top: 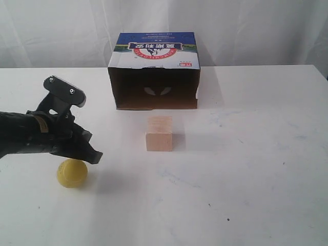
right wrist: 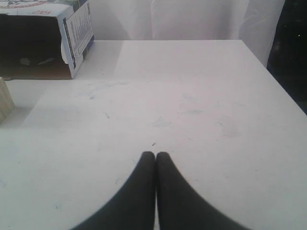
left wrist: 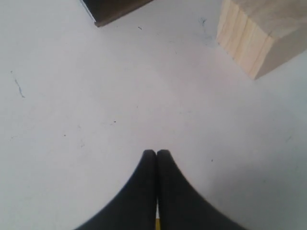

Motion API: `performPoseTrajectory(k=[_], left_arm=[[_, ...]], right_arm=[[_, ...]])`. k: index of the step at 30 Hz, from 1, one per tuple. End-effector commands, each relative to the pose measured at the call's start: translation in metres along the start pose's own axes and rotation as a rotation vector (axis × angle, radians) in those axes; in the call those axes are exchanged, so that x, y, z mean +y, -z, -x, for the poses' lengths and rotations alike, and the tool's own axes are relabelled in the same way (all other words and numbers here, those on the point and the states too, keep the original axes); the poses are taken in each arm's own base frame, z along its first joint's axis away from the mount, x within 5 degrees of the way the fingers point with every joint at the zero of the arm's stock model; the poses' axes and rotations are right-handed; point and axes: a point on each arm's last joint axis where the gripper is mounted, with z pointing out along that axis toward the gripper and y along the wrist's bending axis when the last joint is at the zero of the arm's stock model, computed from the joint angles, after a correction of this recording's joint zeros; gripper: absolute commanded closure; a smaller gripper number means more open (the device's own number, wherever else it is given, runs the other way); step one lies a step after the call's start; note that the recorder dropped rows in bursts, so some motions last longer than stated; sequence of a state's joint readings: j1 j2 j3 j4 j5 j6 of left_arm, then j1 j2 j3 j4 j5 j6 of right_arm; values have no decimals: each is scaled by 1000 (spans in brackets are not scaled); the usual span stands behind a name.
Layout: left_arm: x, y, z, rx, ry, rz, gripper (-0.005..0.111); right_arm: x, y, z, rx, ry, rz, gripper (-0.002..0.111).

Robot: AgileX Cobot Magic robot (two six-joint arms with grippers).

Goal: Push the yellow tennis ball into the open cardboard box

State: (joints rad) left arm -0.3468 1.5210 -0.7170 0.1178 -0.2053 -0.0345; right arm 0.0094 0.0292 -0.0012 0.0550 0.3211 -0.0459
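The yellow tennis ball [top: 72, 172] rests on the white table at the front left. Just above and behind it hovers my left gripper [top: 95, 155], shut with nothing held; its tips [left wrist: 156, 153] point toward the box, and a sliver of the ball [left wrist: 157, 224] shows between the fingers' bases. The open cardboard box [top: 154, 72] lies at the back centre, its dark opening facing the front, its corner [left wrist: 112, 9] also in the left wrist view. My right gripper [right wrist: 155, 155] is shut and empty over bare table, out of the exterior view; the box [right wrist: 45, 40] lies far off it.
A pale wooden cube [top: 159, 134] stands between the ball's side of the table and the box mouth, also seen as a block [left wrist: 261, 33] ahead of the left gripper. The table's right edge [right wrist: 283, 81] drops off near a dark gap.
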Motion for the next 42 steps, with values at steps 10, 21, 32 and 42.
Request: performPoseTrajectory(k=[10, 21, 32, 42], left_arm=[[-3, 49, -27, 186, -55, -19, 107], [-9, 23, -54, 232, -77, -39, 107], [-9, 13, -51, 174, -64, -32, 107], [-5, -11, -27, 123, -59, -24, 107]], right_arm=[[0, 0, 1, -12, -2, 1, 108], [0, 0, 1, -12, -2, 1, 108], [0, 0, 1, -12, -2, 1, 108], [0, 0, 1, -12, -2, 1, 108]])
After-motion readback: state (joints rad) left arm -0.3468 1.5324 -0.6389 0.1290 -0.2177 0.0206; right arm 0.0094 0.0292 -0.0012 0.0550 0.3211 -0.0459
